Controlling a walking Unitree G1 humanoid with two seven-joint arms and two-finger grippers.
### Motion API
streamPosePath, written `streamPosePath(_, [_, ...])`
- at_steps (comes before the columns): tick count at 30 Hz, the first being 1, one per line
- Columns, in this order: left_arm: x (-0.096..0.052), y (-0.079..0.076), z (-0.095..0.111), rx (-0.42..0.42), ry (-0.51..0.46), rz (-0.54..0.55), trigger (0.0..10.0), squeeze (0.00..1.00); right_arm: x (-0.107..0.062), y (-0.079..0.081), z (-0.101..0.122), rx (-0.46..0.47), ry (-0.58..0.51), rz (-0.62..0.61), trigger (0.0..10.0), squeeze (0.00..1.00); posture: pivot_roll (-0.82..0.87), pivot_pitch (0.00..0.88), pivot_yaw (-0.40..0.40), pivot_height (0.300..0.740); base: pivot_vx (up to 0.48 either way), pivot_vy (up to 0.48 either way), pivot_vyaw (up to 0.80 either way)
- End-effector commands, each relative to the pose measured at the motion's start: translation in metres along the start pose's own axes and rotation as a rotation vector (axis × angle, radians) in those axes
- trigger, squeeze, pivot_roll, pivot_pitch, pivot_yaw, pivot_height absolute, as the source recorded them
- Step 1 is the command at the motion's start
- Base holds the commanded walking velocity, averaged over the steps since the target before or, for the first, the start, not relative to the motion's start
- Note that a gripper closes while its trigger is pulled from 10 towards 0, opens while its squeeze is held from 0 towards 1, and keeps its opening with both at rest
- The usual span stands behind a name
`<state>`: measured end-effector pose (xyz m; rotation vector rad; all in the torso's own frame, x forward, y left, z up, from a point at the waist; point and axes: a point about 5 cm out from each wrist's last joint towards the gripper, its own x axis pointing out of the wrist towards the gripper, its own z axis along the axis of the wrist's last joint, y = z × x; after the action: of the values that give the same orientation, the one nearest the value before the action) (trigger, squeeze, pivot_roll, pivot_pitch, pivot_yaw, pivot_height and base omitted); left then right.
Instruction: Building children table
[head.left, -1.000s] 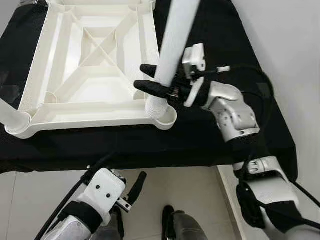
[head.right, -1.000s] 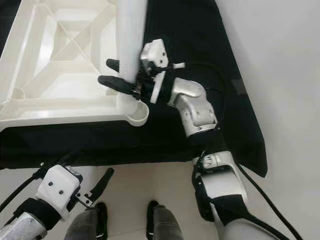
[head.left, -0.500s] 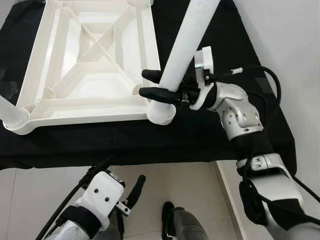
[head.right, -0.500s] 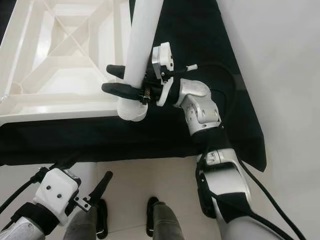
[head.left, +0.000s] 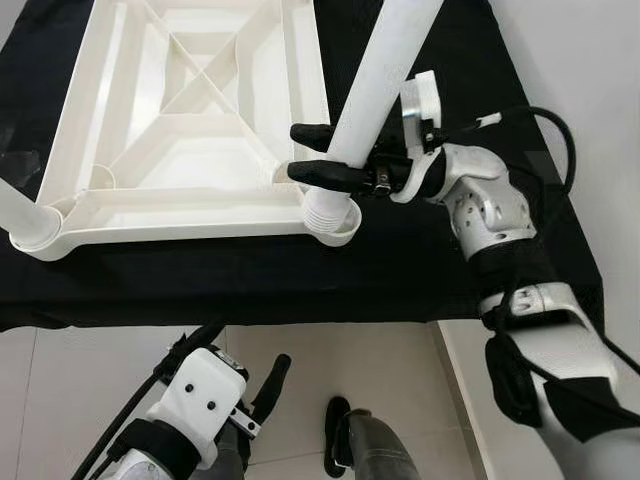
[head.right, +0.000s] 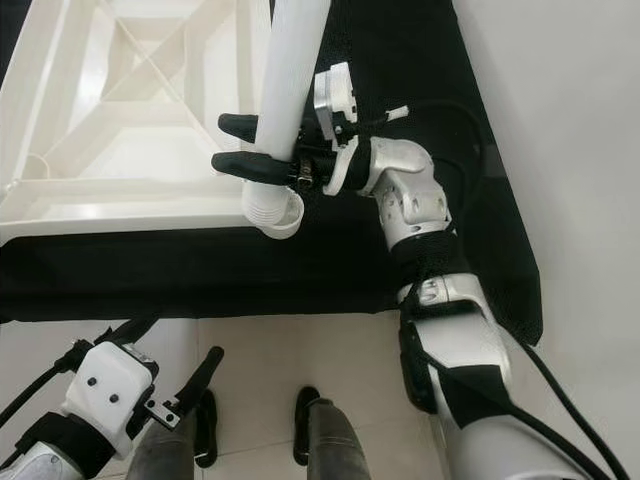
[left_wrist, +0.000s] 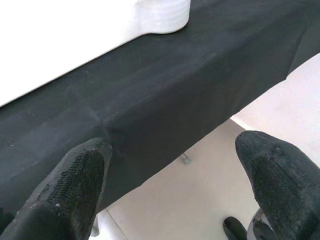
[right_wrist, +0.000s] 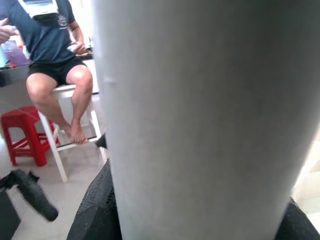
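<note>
1. The surface (head.left: 400, 280), draped in black cloth, carries the upturned white table top (head.left: 190, 130), ribbed underside up; it lies toward the surface's near-left part, its near edge running along the surface's near edge.
2. The white table leg (head.left: 385, 70) stands tilted at the table top's near-right corner socket (head.left: 335, 215), its ribbed lower end at the socket's mouth, not yet seated, and its upper end leaning away to the right. A second leg end (head.left: 20, 215) shows at the near-left corner.
3. The right tool (head.left: 315, 155) is clamped on the table leg just above the socket, one black finger on each side. The right wrist view adds what the head views lack: the leg as a pale column close against the lens, and behind it a seated person (right_wrist: 50, 60) on a white stool beside a red stool (right_wrist: 22, 135).
4. The left tool (head.left: 265, 385) hangs low, off the surface's near edge over the tiled floor, fingers apart and holding nothing. The left wrist view shows its fingertips (left_wrist: 75, 190) spread before the hanging cloth, with the socket's underside above.
5. Against one second ago, the leg leans further right, and the right tool has moved slightly right with it; the left arm stays idle.
</note>
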<state>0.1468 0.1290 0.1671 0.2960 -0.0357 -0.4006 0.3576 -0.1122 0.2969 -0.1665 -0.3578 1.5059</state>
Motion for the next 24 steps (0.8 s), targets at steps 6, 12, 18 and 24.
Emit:
streamPosePath(6, [-0.005,-0.004,0.000,-0.005,0.029,-0.012,10.0,0.00,-0.012,-0.003,-0.007,0.000,0.052,-0.012,10.0,0.00,0.23,0.392,-0.078,0.740,0.000,0.000,0.00])
streamPosePath(12, [-0.007,-0.004,0.000,-0.005,0.033,-0.014,10.0,0.00,-0.020,-0.006,-0.005,-0.004,0.065,-0.022,10.0,0.00,0.23,0.400,-0.076,0.740,0.000,0.000,0.00])
streamPosePath(18, [-0.007,-0.004,0.002,-0.005,0.031,-0.013,10.0,0.00,-0.017,0.005,-0.015,-0.052,0.162,0.087,10.0,0.00,0.23,0.403,-0.079,0.740,0.000,0.000,0.00])
streamPosePath(24, [-0.007,-0.005,0.002,-0.006,0.030,-0.014,10.0,0.00,-0.009,0.017,-0.021,-0.109,0.220,0.196,10.0,0.00,0.23,0.399,-0.080,0.740,0.000,0.000,0.00])
